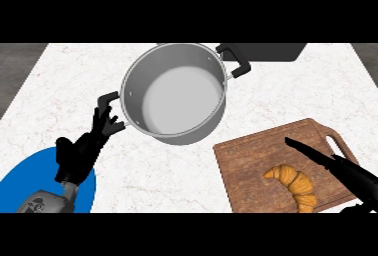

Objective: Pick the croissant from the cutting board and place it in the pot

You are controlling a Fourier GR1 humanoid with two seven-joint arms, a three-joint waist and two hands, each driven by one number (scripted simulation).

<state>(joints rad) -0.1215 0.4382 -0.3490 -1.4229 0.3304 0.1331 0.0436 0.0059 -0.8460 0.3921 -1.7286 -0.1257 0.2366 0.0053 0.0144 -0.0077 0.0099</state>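
No readable text, labels, brands or numbers anywhere.

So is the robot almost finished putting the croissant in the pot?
Not yet, it is only starting. Nothing looks done: the croissant lies on the cutting board, and the pot holds nothing. In hand: the right hand hangs over the board beside the croissant, fingers straight, holding nothing. The left hand rests near the pot's handle. Left to do: grab the croissant, carry it over and put it in the pot.

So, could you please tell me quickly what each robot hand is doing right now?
Left robot hand: open, holding nothing, beside the pot's handle.
Right robot hand: open, fingers straight over the cutting board, next to the croissant, not gripping it.
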